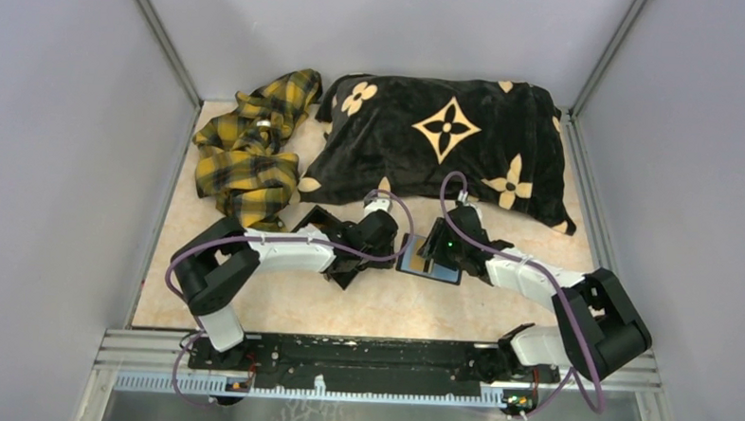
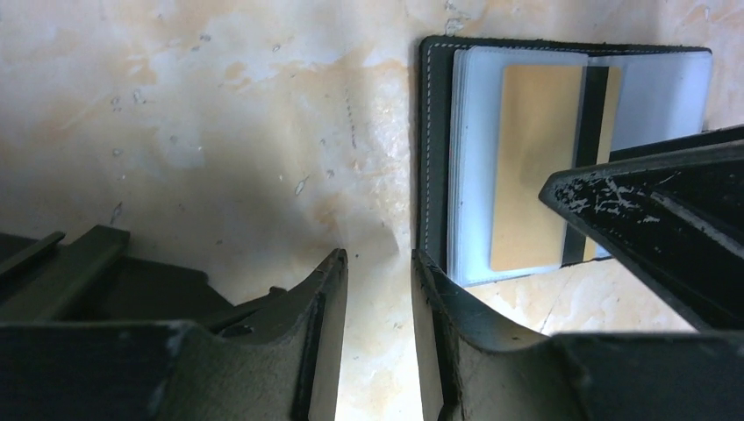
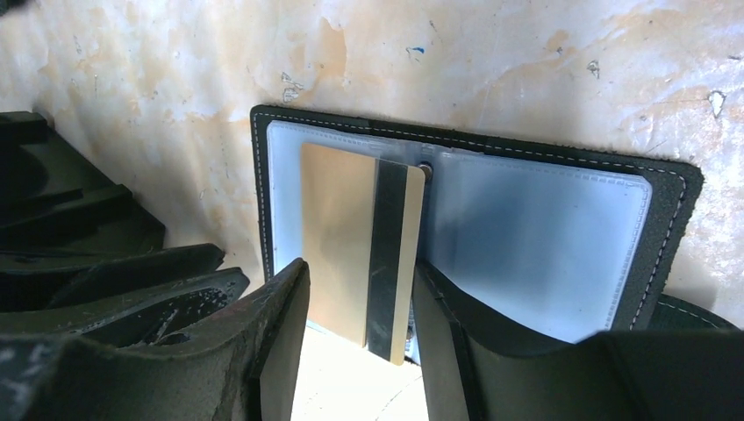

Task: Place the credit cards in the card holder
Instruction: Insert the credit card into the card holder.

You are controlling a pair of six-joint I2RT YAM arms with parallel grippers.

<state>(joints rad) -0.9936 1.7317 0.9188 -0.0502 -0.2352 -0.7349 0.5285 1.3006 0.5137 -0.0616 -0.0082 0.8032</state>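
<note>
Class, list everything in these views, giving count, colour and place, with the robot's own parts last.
black plush cushion with tan flower motifs: one, table's far side
yellow-and-black plaid cloth: one, crumpled, left of the cushion
black stitched card holder with clear sleeves: one, open flat, mid-table
gold card with black stripe: one, on a holder panel, overhanging its edge
beige marbled table: one, under everything
left end effector: one, black, open, empty, beside the holder
right end effector: one, black, open, over the card's end

Gold credit card (image 3: 346, 237) with black stripe, black card holder (image 3: 667, 228)
</note>
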